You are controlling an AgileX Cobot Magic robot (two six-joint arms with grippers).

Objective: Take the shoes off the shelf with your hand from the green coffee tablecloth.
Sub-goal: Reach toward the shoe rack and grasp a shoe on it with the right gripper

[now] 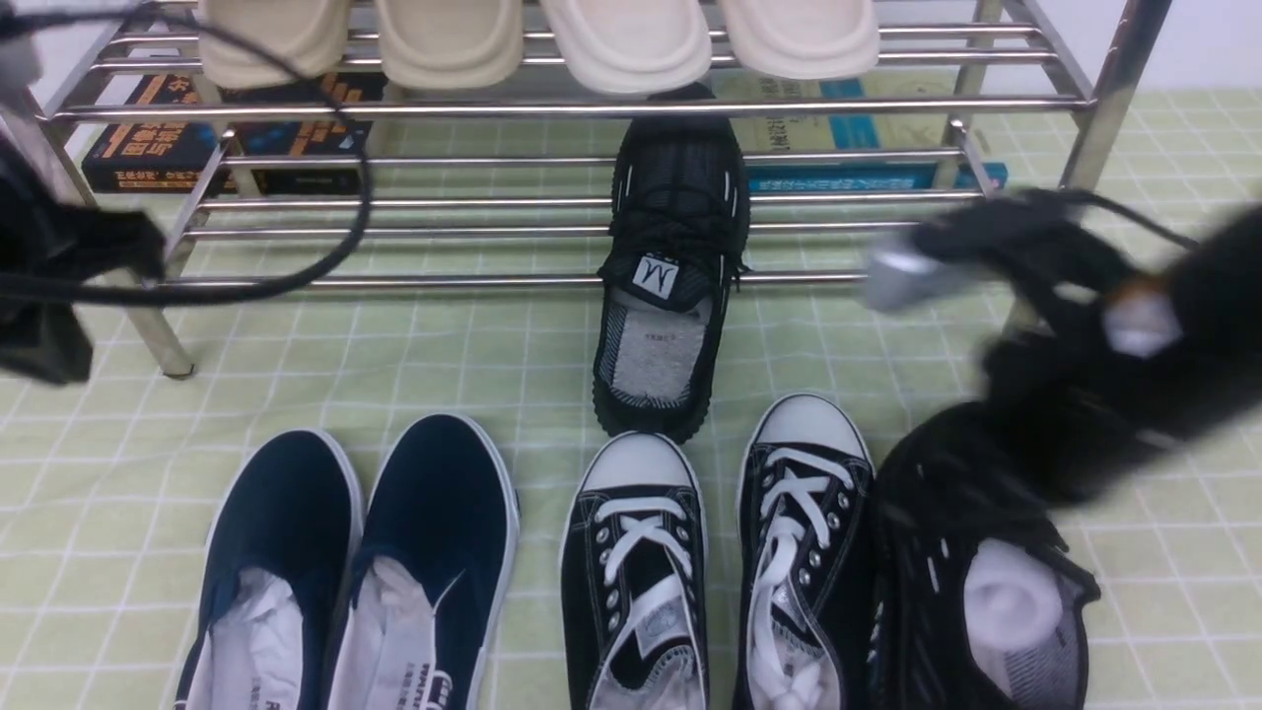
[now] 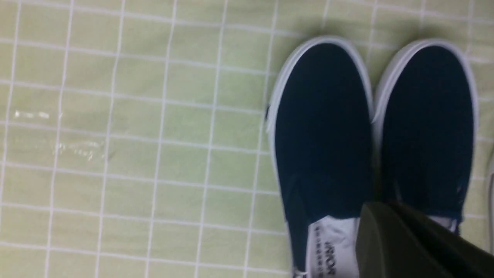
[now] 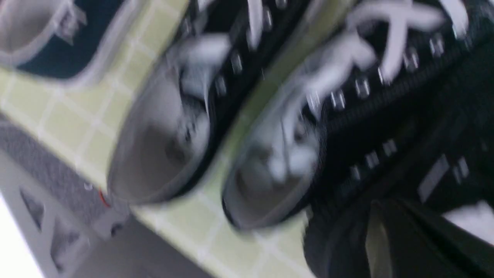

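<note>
One black knit sneaker (image 1: 663,286) lies on the lower tier of the steel shelf (image 1: 552,106), its heel sticking out over the green checked tablecloth (image 1: 414,365). The other black knit sneaker (image 1: 976,582) lies on the cloth at the right end of the shoe row; it also shows in the right wrist view (image 3: 405,154). My right gripper (image 1: 986,454) is a blur right over its toe end; one finger (image 3: 386,239) shows at the shoe's rim, and its grip is unclear. My left gripper (image 1: 39,296) hangs at the far left, with one finger (image 2: 405,243) above the slip-ons.
Navy slip-ons (image 1: 365,572) and black canvas sneakers (image 1: 710,572) with white toe caps stand in a row on the cloth. Beige slippers (image 1: 532,39) fill the top tier. Books (image 1: 227,138) lie behind the shelf. A black cable (image 1: 335,237) loops in front of the shelf's left side.
</note>
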